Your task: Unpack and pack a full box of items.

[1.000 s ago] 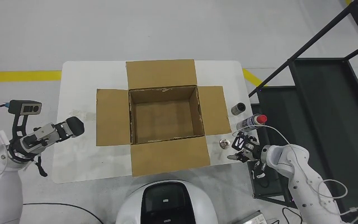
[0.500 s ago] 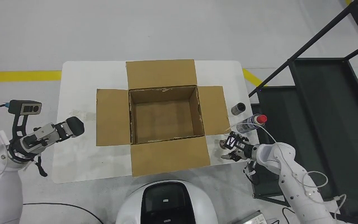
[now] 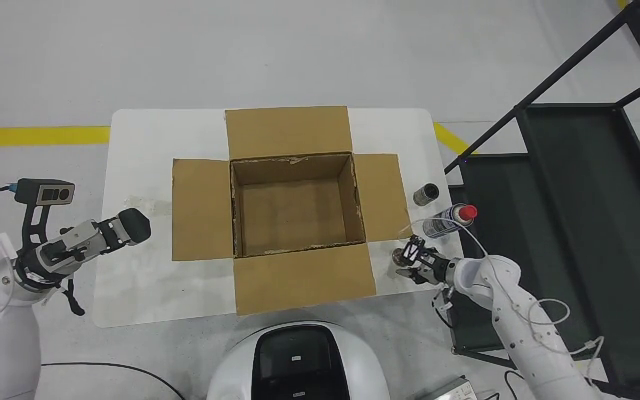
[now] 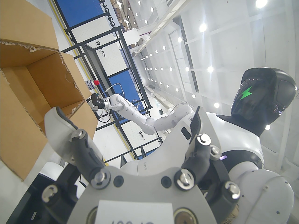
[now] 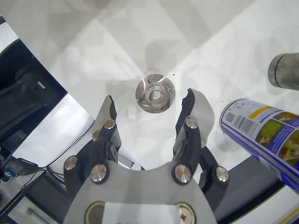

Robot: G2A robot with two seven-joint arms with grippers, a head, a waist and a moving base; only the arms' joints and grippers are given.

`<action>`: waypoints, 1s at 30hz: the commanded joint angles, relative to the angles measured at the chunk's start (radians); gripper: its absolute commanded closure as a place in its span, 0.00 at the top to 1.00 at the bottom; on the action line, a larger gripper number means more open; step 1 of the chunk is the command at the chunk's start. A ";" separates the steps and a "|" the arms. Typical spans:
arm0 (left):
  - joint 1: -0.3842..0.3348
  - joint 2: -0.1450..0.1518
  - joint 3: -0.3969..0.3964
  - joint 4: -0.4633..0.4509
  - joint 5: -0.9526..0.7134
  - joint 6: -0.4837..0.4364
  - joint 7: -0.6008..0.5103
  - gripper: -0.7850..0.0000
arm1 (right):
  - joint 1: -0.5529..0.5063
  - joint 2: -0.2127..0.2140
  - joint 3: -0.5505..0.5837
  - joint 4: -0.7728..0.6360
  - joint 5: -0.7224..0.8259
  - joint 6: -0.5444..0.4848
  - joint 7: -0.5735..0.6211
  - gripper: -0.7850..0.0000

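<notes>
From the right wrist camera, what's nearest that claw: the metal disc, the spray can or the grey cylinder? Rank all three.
1. Metal disc, just ahead of the open right gripper.
2. Spray can, standing off to one side.
3. Grey cylinder, past the can.

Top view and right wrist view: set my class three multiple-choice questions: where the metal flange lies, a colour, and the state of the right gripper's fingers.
1. Where is the metal flange? A on the table beside the cardboard box; B inside the box; C on a flap.
2. The spray can's cap is: A green; B red; C yellow.
3. The right gripper's fingers are: A shut on the flange; B shut on the can; C open.
Key: A, it lies on bare tabletop; B, the top view shows red; C, both fingers stand clear of the flange.
</notes>
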 commanded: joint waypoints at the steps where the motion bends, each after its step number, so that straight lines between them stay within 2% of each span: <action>1: 0.000 0.000 0.000 0.000 0.000 0.000 0.000 1.00 | 0.013 -0.001 -0.013 0.012 -0.004 0.007 0.003 0.72; 5: 0.000 0.000 0.000 0.000 0.000 0.000 0.000 1.00 | 0.039 -0.004 -0.041 0.041 -0.013 0.017 0.002 0.66; 8: 0.000 0.000 0.000 0.000 0.000 0.000 0.000 1.00 | 0.053 -0.005 -0.053 0.063 -0.016 0.019 -0.006 0.50; 10: 0.000 0.000 0.000 0.000 0.000 0.000 0.000 1.00 | 0.059 -0.006 -0.059 0.074 -0.016 0.021 -0.010 0.44; 13: 0.000 0.000 0.000 0.000 0.000 0.000 0.000 1.00 | 0.066 -0.006 -0.067 0.083 -0.015 0.022 -0.015 0.28; 15: 0.000 0.000 0.000 0.000 0.000 0.000 0.000 1.00 | 0.068 -0.006 -0.071 0.085 -0.021 0.026 -0.016 0.14; 16: 0.000 0.000 0.000 0.000 0.000 0.000 0.000 1.00 | 0.068 -0.005 -0.072 0.085 -0.023 0.030 -0.017 0.03; 17: 0.000 0.000 0.000 0.000 0.000 0.000 0.000 1.00 | 0.067 -0.005 -0.073 0.083 -0.027 0.035 -0.020 0.00; 23: 0.000 0.000 0.000 0.000 0.000 0.000 0.000 1.00 | 0.023 0.004 -0.043 0.036 -0.042 0.056 -0.054 0.00; 30: 0.000 0.000 0.000 0.000 0.000 0.000 0.000 1.00 | -0.111 0.024 0.044 -0.094 -0.049 0.041 -0.095 0.00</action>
